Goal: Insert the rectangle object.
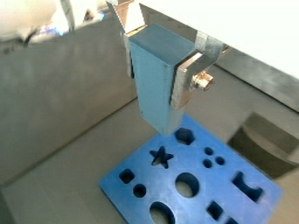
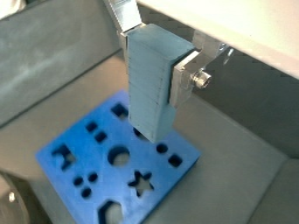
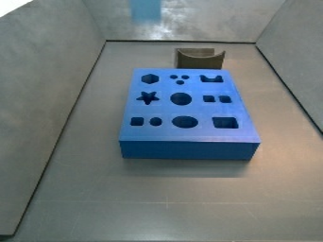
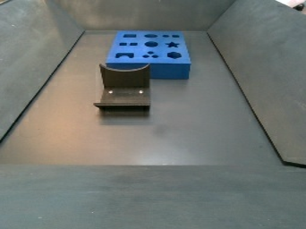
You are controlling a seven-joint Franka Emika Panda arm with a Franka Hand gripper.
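Note:
My gripper is shut on the rectangle object, a tall blue-grey block with plain flat faces. It holds the block upright by its upper part, between the silver fingers. Both wrist views show this grip on the block. The block hangs well above the blue board with shaped holes, over one of its edges. In a side view only the block's lower end shows at the top edge, high above the board. The gripper is out of the other side view.
The dark fixture stands on the grey floor beside the board, and shows nearer the camera in a side view and in a wrist view. Sloped grey walls enclose the floor.

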